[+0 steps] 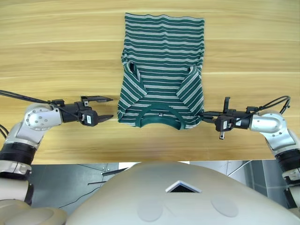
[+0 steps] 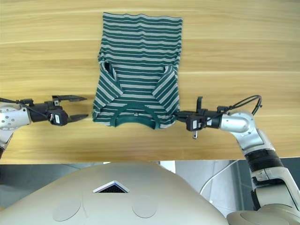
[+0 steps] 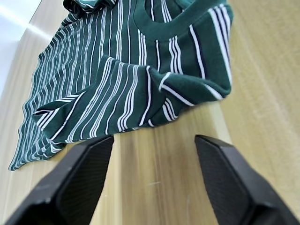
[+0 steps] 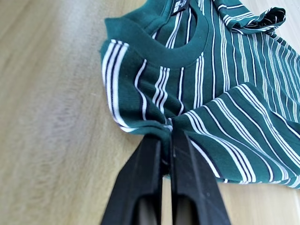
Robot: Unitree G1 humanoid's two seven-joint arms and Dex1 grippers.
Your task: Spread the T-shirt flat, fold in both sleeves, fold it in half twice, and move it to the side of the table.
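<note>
A green T-shirt (image 1: pixel 161 70) with white stripes lies flat on the wooden table (image 1: pixel 56 56), both sleeves folded inward, collar (image 1: pixel 159 119) toward me. My left gripper (image 1: pixel 107 108) is open just left of the shirt's near left corner (image 3: pixel 187 91), not touching it. My right gripper (image 1: pixel 202 114) is shut on the shirt's near right shoulder edge (image 4: pixel 161 129); the cloth bunches between the black fingers (image 4: pixel 145 178).
Bare wooden tabletop spreads to both sides of the shirt and beyond its far hem (image 1: pixel 164 18). The table's front edge (image 1: pixel 140 161) runs just below the grippers, with floor under it.
</note>
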